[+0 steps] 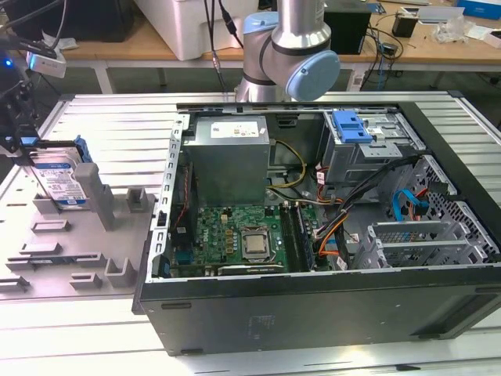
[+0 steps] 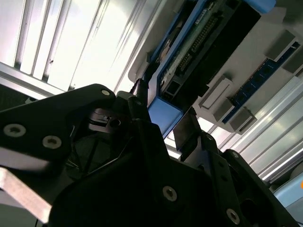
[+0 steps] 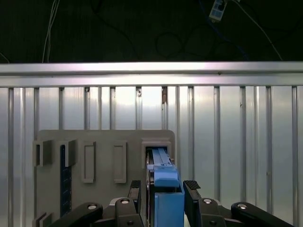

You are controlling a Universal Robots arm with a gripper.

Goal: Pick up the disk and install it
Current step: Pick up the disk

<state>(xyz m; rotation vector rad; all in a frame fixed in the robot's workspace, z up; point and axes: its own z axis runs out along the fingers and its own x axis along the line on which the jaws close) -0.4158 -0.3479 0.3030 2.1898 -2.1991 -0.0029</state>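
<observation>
— At the exterior view's left, we have the disk [image 1: 61, 182] standing on edge in the grey holder [image 1: 102, 235], well apart from the open computer case [image 1: 313, 313].

— And the gripper [image 3: 163, 188]?

— In the first wrist view we see it over the disk's upper edge. The jaws stand part open astride the blue carrier rail, with one finger [image 3: 191, 189] on each side.

— So we judge the step in hand to be the pick. How do we do it well?

— We want the grip square and centred on the rail, so the disk hangs plumb. The holder's slot walls sit close beside it. A straight pull along the slot should spare us any binding, while a tilt could jam a corner.

— Any writing we can use?

— Little. The disk's broad face carries a white-and-blue label, but we cannot make out its print. The grey metal box [image 1: 227, 160] inside the case has a white sticker [image 1: 235, 129], and we cannot read its lines either.

— Anything else blue in the case?

— A small ribbed latch [image 1: 350, 125] at the far right bay, with no drive on it.
</observation>
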